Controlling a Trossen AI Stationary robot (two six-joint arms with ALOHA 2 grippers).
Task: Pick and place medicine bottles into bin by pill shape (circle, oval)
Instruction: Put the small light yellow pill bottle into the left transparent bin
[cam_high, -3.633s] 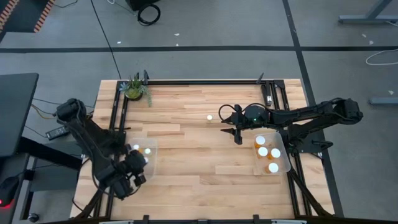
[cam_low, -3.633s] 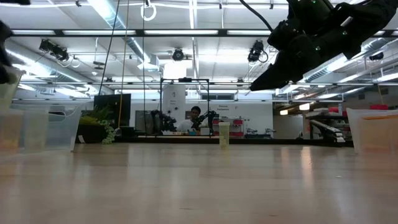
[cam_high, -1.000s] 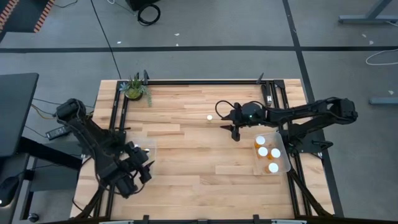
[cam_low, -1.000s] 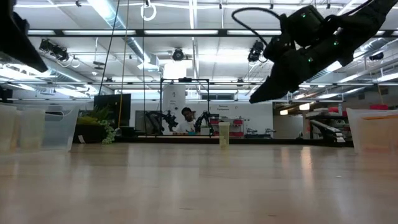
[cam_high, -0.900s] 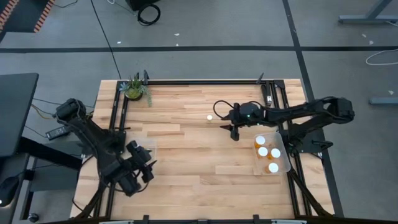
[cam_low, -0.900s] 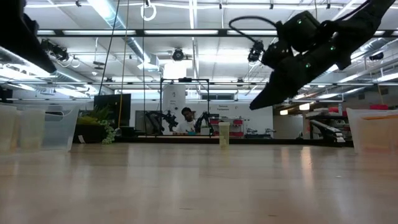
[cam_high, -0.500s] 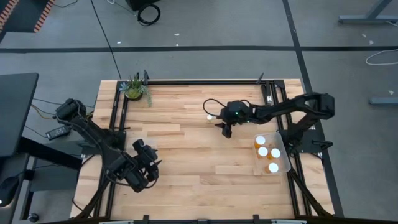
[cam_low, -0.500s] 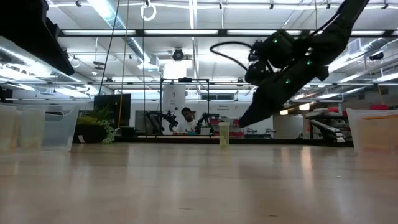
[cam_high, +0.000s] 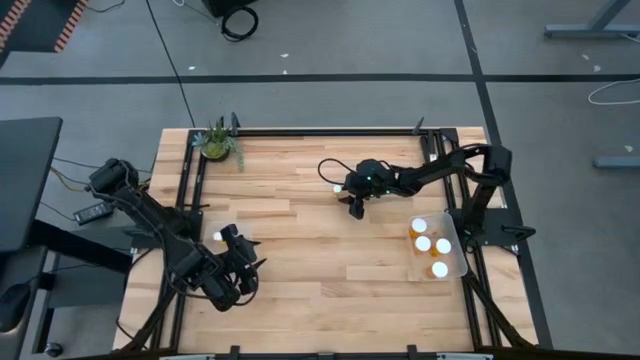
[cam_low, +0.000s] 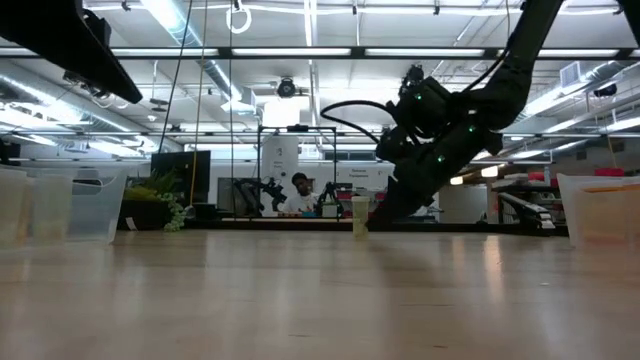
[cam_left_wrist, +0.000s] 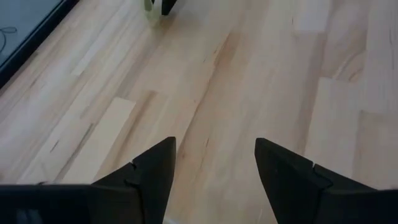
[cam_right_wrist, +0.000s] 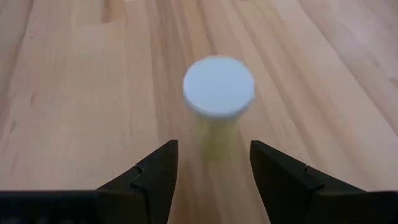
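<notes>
Reaching across the light, plank-grained wooden table (cam_high: 300, 250), the right gripper (cam_high: 354, 207) sits near the table's middle, angled down toward one medicine bottle (cam_right_wrist: 218, 102). Its two dark, wedge-shaped fingers (cam_right_wrist: 155, 177) are spread apart, with the bottle standing upright on the wood just ahead of the tips and centred on the gap, not touched by either finger. The bottle is a small cylinder with a pale yellowish translucent body and a flat, round, smooth white cap. In the low view it stands alone on the tabletop beside the lowered right arm.

The right bin (cam_high: 455, 262), a clear, thin-walled plastic tub of rounded rectangular outline, lies at the table's right edge. It holds four bottles (cam_high: 430, 250) seen from above as round white caps, some showing orange-amber bodies.

The left gripper (cam_high: 241, 275) hovers over the table's left front area, its dark fingers (cam_left_wrist: 152, 180) spread over bare wood. The left bin (cam_low: 60, 205), also clear plastic, is mostly covered by the left arm in the high view; one white cap (cam_high: 217, 237) shows there.

A small green potted plant (cam_high: 216, 143) stands at the far left corner.
</notes>
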